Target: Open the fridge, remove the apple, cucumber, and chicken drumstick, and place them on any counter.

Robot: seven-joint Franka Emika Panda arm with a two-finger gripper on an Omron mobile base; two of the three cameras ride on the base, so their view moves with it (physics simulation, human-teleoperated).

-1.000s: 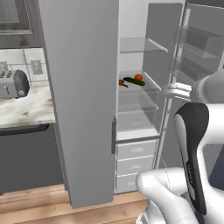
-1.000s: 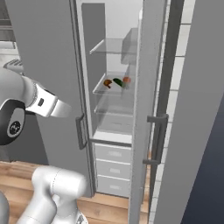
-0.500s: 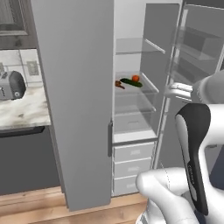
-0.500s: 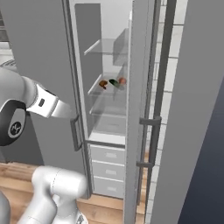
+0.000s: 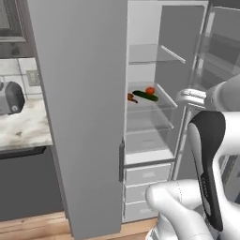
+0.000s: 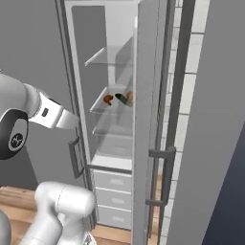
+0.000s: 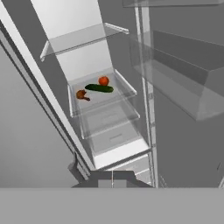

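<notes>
The fridge [image 5: 84, 117] has its left door closed and its right door swung open, baring a white interior with glass shelves. On the middle shelf lie the apple [image 5: 149, 90], the cucumber [image 5: 145, 97] and the chicken drumstick [image 5: 131, 98]. They also show in the right base view as apple [image 6: 129, 96], cucumber [image 6: 121, 99] and drumstick [image 6: 108, 99]. In the hand view the apple [image 7: 103, 81], cucumber [image 7: 99, 88] and drumstick [image 7: 81, 94] lie well ahead of my gripper [image 7: 112, 180]. It is shut on nothing and stays outside the fridge. The counter [image 5: 23, 129] lies left of the fridge.
A toaster [image 5: 10, 98] stands on the counter. The open right door [image 6: 147, 119] with its bar handle [image 6: 165, 177] and door bins [image 7: 183, 78] stands to the right of the opening. White drawers [image 5: 145, 176] fill the fridge's bottom.
The whole picture has slid left in the right base view, so the base has driven. The arm keeps its pose and the food has not moved on its shelf.
</notes>
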